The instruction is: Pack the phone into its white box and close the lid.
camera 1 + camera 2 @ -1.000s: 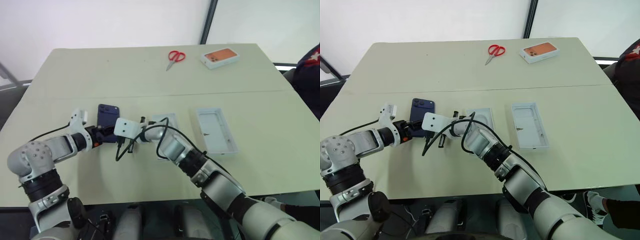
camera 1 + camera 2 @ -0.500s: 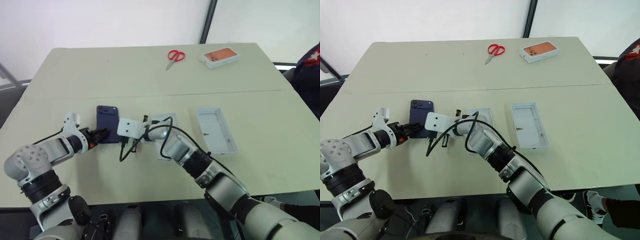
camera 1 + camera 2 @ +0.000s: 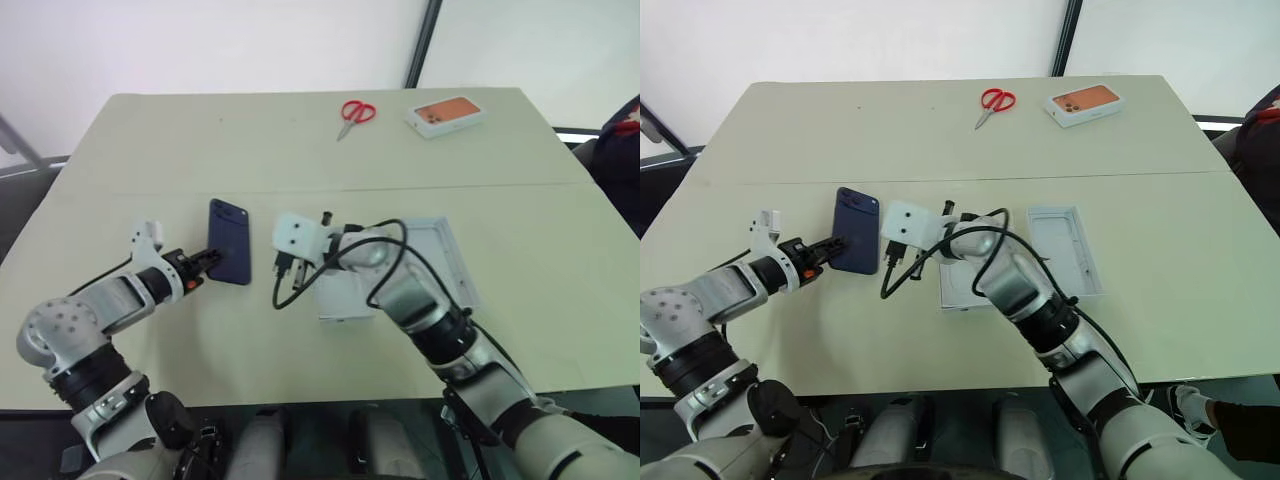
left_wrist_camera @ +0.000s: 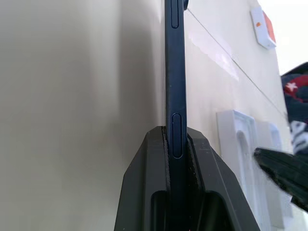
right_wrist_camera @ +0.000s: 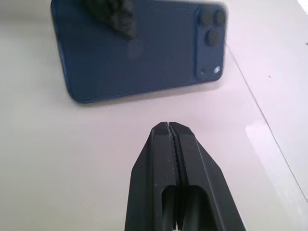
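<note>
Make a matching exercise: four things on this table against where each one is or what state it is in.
Things:
1. phone
2. right gripper
3. scissors
4. box with an orange top

Places or states:
A. far edge of the table, red handles
B. pinched between the left gripper's fingers
C. far right corner of the table
D. shut, holding nothing

Pairs: 1-B, 2-D, 3-A, 4-C

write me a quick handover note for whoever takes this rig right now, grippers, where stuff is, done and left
Left gripper: jaws shut on the phone, gripping it by its left long edge.
Right gripper: jaws shut, empty, beside the phone.
White box: on the table under the right forearm, empty as far as can be seen.
Lid: lying open side up, right of the box.
Done: phone grasped.
Left: carry the phone to the box, lay it in, put the lid on.
</note>
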You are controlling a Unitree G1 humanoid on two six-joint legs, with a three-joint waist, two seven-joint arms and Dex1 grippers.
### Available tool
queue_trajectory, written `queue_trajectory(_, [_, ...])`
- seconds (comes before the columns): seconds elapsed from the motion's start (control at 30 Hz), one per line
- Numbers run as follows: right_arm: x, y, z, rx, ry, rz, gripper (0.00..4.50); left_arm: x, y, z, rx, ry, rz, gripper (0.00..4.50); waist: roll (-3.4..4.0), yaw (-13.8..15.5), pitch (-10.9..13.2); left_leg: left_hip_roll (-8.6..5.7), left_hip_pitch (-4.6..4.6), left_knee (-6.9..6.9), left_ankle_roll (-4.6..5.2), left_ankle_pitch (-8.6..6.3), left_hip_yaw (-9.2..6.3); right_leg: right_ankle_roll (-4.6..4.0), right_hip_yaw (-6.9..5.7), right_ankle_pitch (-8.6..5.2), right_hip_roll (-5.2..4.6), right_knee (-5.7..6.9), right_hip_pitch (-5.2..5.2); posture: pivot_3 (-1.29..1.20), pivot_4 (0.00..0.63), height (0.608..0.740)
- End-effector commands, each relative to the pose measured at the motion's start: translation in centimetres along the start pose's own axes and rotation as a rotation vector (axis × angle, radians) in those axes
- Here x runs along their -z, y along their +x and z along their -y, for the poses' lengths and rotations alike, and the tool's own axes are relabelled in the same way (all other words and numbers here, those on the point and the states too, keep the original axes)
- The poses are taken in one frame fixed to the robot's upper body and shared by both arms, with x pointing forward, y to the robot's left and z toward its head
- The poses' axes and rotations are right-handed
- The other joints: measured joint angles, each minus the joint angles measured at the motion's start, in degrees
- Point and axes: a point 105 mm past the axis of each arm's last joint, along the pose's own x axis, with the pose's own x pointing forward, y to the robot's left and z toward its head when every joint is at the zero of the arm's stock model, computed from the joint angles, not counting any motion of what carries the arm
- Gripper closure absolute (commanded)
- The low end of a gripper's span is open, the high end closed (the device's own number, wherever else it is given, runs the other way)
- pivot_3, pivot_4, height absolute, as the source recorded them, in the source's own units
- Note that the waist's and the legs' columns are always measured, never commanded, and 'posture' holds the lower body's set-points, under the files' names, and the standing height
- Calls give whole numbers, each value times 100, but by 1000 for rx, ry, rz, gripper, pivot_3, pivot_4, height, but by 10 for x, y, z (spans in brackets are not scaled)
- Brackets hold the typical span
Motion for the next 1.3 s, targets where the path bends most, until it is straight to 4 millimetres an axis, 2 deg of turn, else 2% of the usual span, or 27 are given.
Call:
queue_trajectory(0.03, [-4,-32,12,29,-13,44,4500,-1,0,38,203,2,49,4475,-6,14,2,-1,-2,1,1,0,-4,0,-4,0,-2,-3,2,0,150,740])
queue_trajectory(0.1, [7,-55,15,18,-13,40,4500,17,7,59,305,-27,32,4475,-9,19,4,0,-3,2,1,-1,-4,0,-6,0,-2,-5,3,0,150,740])
queue_trajectory(0.2, [19,-85,12,-27,21,50,4500,44,16,80,367,-68,-9,4475,-22,33,12,-1,-6,8,14,-8,-1,1,-7,0,-6,-20,14,0,150,740])
queue_trajectory(0.27, [31,-102,13,-44,93,42,4500,59,20,88,374,-85,-40,4475,-23,-20,13,-1,-4,8,48,-28,1,2,-5,1,-6,-20,18,0,150,740])
queue_trajectory(0.5, [67,-138,20,-10,250,-6,4500,83,29,100,316,-145,-126,4475,-21,17,13,14,11,3,48,-27,4,-7,11,4,9,-6,17,0,150,740])
queue_trajectory(0.67, [87,-144,22,35,280,-60,4500,100,36,104,261,-206,-203,4475,-21,64,13,0,4,16,51,-28,12,-7,20,4,-2,-17,21,0,150,740])
queue_trajectory(1.3, [87,-139,20,42,268,-50,4500,105,51,115,237,-238,-269,4475,-20,137,13,-2,4,19,45,-22,15,-7,20,3,6,-18,23,0,150,740])
